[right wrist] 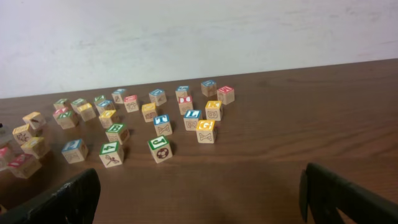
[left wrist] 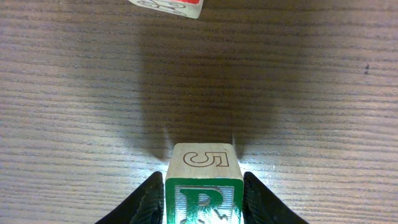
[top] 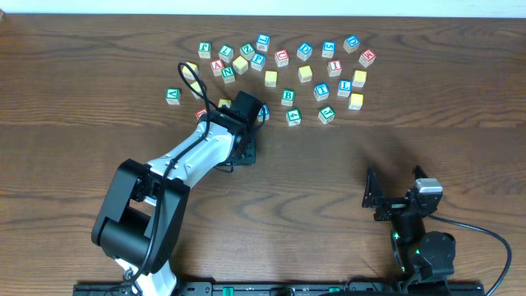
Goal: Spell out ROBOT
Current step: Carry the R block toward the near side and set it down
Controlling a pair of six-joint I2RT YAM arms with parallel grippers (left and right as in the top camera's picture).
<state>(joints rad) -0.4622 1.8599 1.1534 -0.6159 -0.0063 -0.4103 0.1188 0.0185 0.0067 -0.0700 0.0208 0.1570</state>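
My left gripper (left wrist: 204,199) is opening around a wooden block with a green R (left wrist: 203,202) and a 5 on the face above it. The block is at the tabletop or just above it; I cannot tell which. In the overhead view the left gripper (top: 244,152) is below the block cluster and the R block is hidden under it. Several letter blocks (top: 288,97) lie scattered at the table's far middle; they also show in the right wrist view (right wrist: 160,148). My right gripper (top: 393,191) is open and empty near the front right.
The edge of a red-topped block (left wrist: 168,6) lies just ahead of the left gripper. A green block (top: 172,95) lies apart at the left of the cluster. Bare wood lies between the two arms (top: 329,189). A white wall stands behind the table (right wrist: 199,31).
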